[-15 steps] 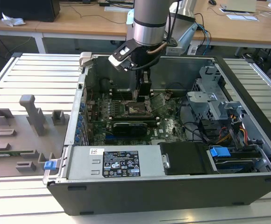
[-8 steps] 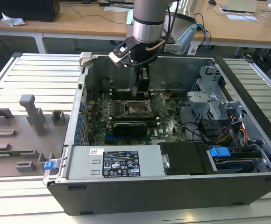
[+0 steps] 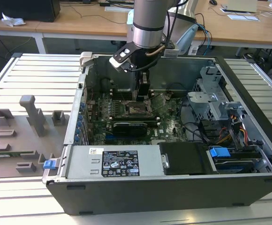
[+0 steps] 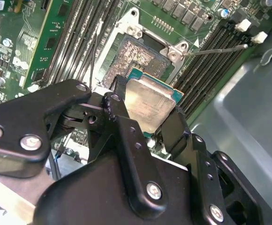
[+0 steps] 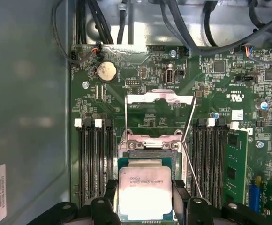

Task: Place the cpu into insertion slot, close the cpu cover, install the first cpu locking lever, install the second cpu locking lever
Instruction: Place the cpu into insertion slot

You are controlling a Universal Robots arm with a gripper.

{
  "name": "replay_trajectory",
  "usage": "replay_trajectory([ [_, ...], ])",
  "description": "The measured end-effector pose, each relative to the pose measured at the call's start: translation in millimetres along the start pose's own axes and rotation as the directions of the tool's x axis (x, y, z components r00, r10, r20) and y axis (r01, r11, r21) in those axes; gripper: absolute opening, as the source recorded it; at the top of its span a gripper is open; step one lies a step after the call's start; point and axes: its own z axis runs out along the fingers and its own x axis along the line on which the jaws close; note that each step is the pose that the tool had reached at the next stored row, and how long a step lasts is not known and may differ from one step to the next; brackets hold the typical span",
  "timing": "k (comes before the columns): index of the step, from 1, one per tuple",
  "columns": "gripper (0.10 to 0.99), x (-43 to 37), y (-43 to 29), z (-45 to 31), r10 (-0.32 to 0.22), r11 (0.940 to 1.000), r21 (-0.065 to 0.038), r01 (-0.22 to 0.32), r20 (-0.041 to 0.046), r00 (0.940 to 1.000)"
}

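While the gripper (image 4: 147, 107) was closed on the cpu (image 4: 148, 93), the chip sat clamped by two opposite edges between the black fingers (image 4: 119, 101), its pale metal top turned toward the wrist cameras. In the second wrist view the insertion slot (image 4: 133, 58) lay directly beyond the fingertips, with most of its dull contact field uncovered. The cpu overlapped only the slot's nearer edge and was not seated in it. Whether the chip touched the slot rim could not be told.

In the first wrist view the cpu cover (image 5: 159, 97) stood swung open on the far side of the slot from the gripper, hinged at the slot's far edge. A thin wire locking lever (image 5: 188, 122) was raised beside it. Memory slots (image 5: 94, 159) ran along both sides of the gripper, and a coin cell (image 5: 107, 71) lay well beyond the cover.

In the exterior view the gripper hung low inside the open computer case (image 3: 173, 192), directly above the motherboard (image 3: 169, 126). The case rested on a slatted tabletop (image 3: 33, 75).
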Motion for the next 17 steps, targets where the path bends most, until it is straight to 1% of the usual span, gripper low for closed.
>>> replay_trajectory([
  [3, 0.545, -5.1, -0.8, 1.5, 0.0, 1.0, 0.0, 0.0, 0.0002, 1.0],
  [4, 0.545, -10.7, -1.1, 2.9, 0.0, 1.0, 0.0, 0.0, 0.0001, 1.0],
  [6, 0.545, -11.5, -1.0, 6.3, 0.0, 1.0, 0.0, 0.0, 0.0001, 1.0],
  [8, 0.545, -11.4, -0.9, 13.9, 0.0, 1.0, 0.0, 0.0, 0.0001, 1.0],
  [9, 0.545, -11.4, -2.0, 17.9, 0.0, 1.0, 0.0, 0.0, 0.0001, 1.0],
  [11, 0.545, -12.0, -5.4, 22.3, 0.0, 1.0, 0.0, 0.0, 0.0002, 1.0],
  [13, 0.545, -14.9, -6.0, 27.4, 0.0, 1.0, 0.0, 0.0, 0.0001, 1.0],
  [15, 0.545, -14.9, -5.9, 32.3, 0.0, 1.0, 0.0, 0.0, 0.0, 1.0],
  [16, 0.545, -14.8, -5.8, 36.1, 0.0, 1.0, 0.0, 0.0, -0.0001, 1.0],
  [17, 0.545, -14.7, -5.7, 37.6, 0.0, 1.0, 0.0, 0.0, -0.0001, 1.0],
])
